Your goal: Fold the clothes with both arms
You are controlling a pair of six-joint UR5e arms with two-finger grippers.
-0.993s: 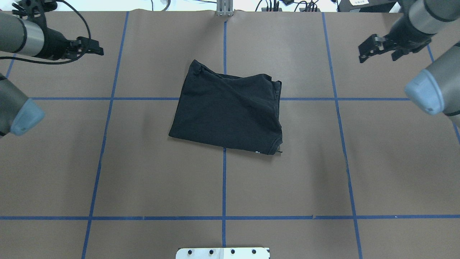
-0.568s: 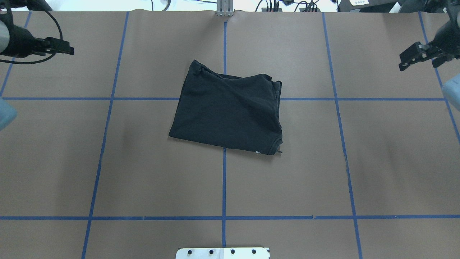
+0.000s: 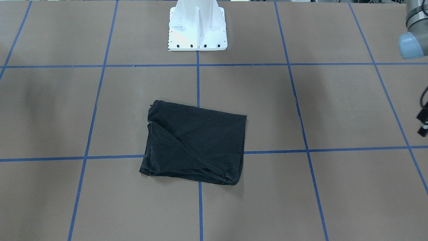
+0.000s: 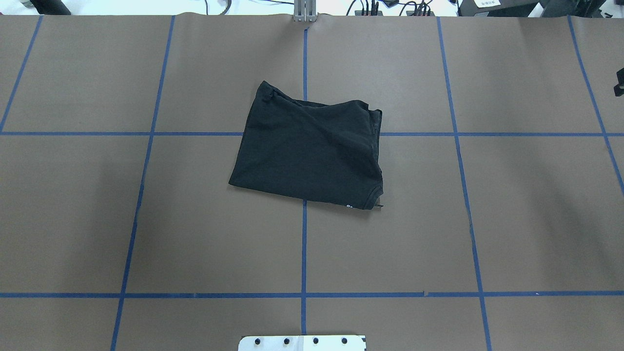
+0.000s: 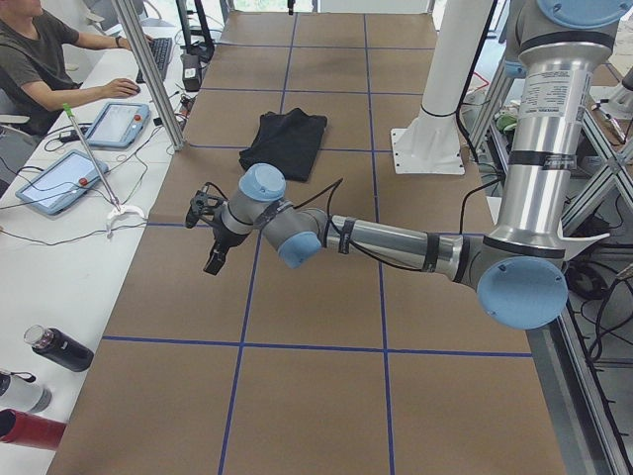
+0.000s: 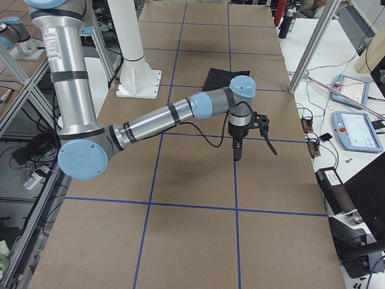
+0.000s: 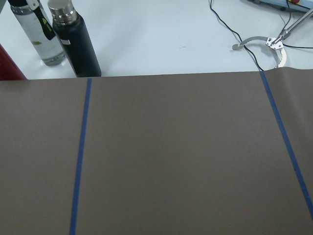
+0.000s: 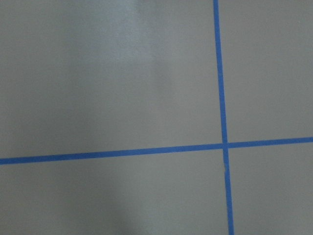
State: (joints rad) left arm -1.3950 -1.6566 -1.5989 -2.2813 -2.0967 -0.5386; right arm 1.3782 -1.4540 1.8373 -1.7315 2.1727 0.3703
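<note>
Exterior front-facing: shows a black short-sleeved soft-fabric T-shirt (image 3: 195, 147), folded into a rough rectangle, flat at the centre of the brown paper-covered bench (image 3: 317, 201). Also shows a white pedestal base (image 3: 198, 30) at 12 o'clock and a light blue cap of the grey-silver left arm (image 3: 413, 47) at 2 o'clock.

Overhead exterior: places the T-shirt (image 4: 309, 151) slightly toward 12 o'clock of centre, across a crossing of blue tape lines (image 4: 141, 195).

Exterior left: finds the black two-finger left end effector (image 5: 205, 237) above bare bench, well apart from the T-shirt at 12 o'clock. Its fingers are spread.

Exterior right: finds the black right end effector (image 6: 255, 153) on the grey-silver right arm (image 6: 156, 120), likewise well apart from the T-shirt. It is open too.

Left wrist-mounted: shows bare bench, with a clear bottle (image 7: 36, 34) and a black bottle (image 7: 76, 41) at 11 o'clock.

Right wrist-mounted: shows only bench and a tape crossing.
</note>
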